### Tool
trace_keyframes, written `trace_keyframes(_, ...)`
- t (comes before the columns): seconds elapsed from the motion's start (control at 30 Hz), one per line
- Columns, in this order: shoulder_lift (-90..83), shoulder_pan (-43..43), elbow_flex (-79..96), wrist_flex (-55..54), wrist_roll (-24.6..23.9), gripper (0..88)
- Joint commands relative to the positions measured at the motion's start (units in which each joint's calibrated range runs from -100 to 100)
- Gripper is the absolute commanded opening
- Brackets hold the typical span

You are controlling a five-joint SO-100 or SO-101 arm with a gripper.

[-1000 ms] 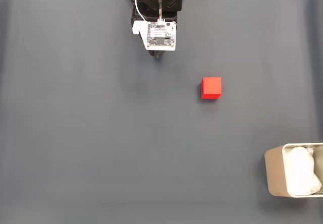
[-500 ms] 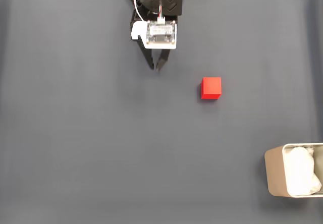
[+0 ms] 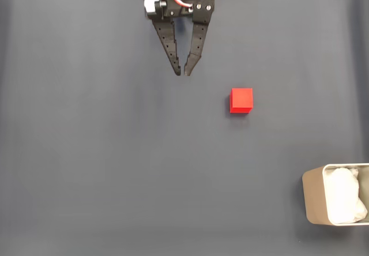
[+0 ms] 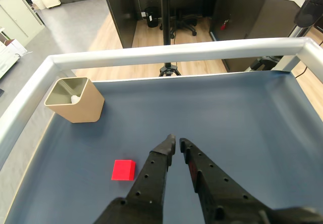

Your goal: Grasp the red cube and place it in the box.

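The red cube [image 3: 241,100] rests on the dark grey mat in the fixed view, right of centre. My gripper [image 3: 183,72] hangs from the top edge, its black fingers pointing down the picture with tips almost touching and nothing between them; it is up and to the left of the cube, well apart from it. In the wrist view the gripper [image 4: 176,142] reaches forward and the red cube [image 4: 123,170] lies to its left. The beige box [image 3: 314,195] with white lining sits at the lower right corner of the fixed view; in the wrist view the box [image 4: 75,108] stands far left.
A grey mat [image 3: 115,164] covers the whole work surface. A pale raised rail [image 4: 176,52] borders the mat at the far and left sides in the wrist view, with an office floor and chair behind it.
The arm has tilted up: the wrist board slid toward the top edge of the fixed view and the two fingers now show at full length. Cube and box stayed put.
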Motion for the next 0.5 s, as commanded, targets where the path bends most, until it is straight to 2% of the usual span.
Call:
trace_keyframes(0.0,5.04,0.33,-9.19,3.73,0.98,0.0)
trace_keyframes(0.23,12.58,0.40,-15.67,6.51,1.56,0.0)
trace_keyframes(0.47,18.21,-0.95,-16.58,6.27,4.25,0.1)
